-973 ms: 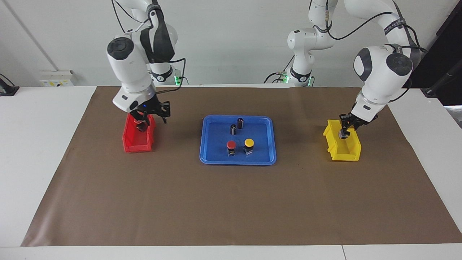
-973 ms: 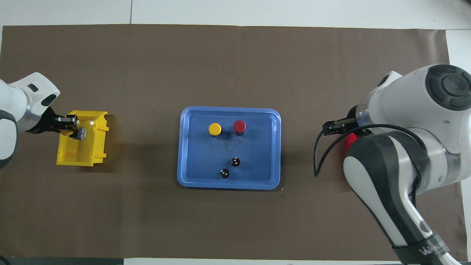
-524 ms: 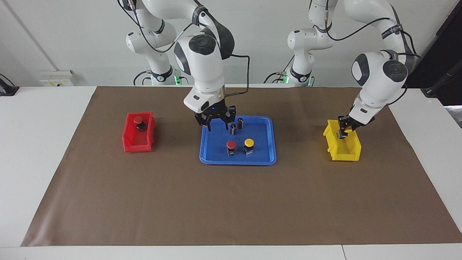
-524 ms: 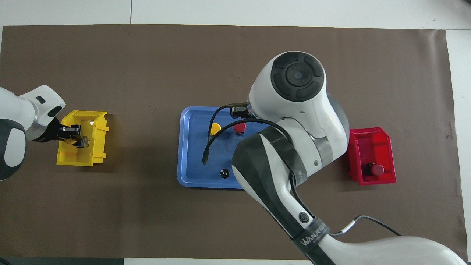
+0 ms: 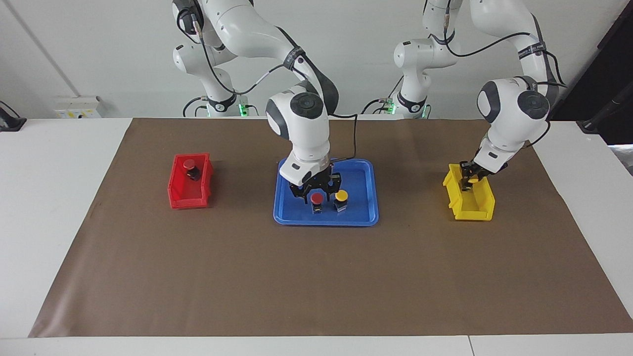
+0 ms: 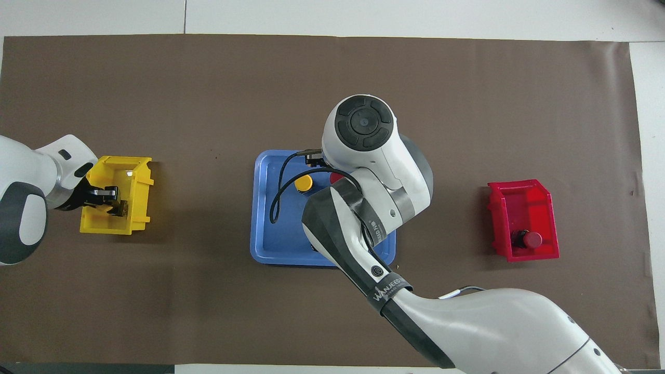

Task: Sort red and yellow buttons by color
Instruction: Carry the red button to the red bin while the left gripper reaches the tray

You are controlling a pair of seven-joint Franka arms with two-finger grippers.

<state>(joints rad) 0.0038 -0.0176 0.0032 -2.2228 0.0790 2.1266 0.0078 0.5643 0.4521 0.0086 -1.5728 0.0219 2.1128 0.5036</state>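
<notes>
A red button and a yellow button stand side by side in the blue tray. My right gripper is open and low over the tray, its fingers still above the red button's cap. In the overhead view my right wrist covers most of the red button; the yellow one shows beside it. Another red button lies in the red bin. My left gripper is down inside the yellow bin, shut on a yellow button.
The tray sits mid-table on a brown mat, the red bin toward the right arm's end and the yellow bin toward the left arm's end. The two dark cylinders in the tray are hidden by my right arm.
My right gripper left the red bin, crossed to the tray, and came down over the red button. My left gripper sank lower into the yellow bin with its button.
</notes>
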